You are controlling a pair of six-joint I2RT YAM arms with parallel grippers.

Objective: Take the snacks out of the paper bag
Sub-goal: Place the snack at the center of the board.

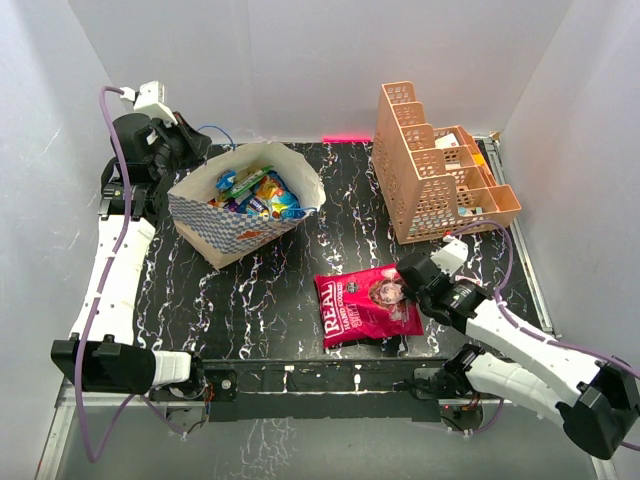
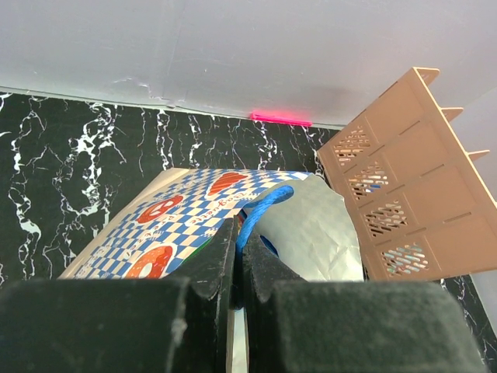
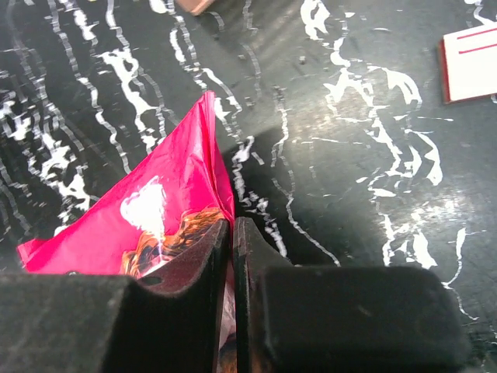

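White walls (image 1: 300,60) closed in a black, white-veined table (image 1: 290,300), and I took the far wall as twelve o'clock. At about ten o'clock stood the checkered paper bag (image 1: 232,232), mouth open and leaning toward the middle, with small snacks (image 1: 255,193) in blue, green and orange foil lying heaped inside it. The left gripper (image 1: 188,140) sat at the bag's ten-o'clock rim; from its own camera the left gripper (image 2: 237,231) had its fingers pressed together, seemingly pinching the blue cord handle (image 2: 260,208), with the bag's checkered side (image 2: 167,225) spread out ahead. One snack was out: a large red packet (image 1: 365,305) lay flat on the table near five o'clock, well apart from the bag. The right gripper (image 1: 408,285) met it at its three-o'clock corner, and up close the right gripper (image 3: 231,227) was clamped shut on a raised corner of that red packet (image 3: 155,217). A small red-and-white card (image 3: 470,62) lay on the table beyond it. An orange lattice rack (image 1: 430,170) stood at two o'clock.
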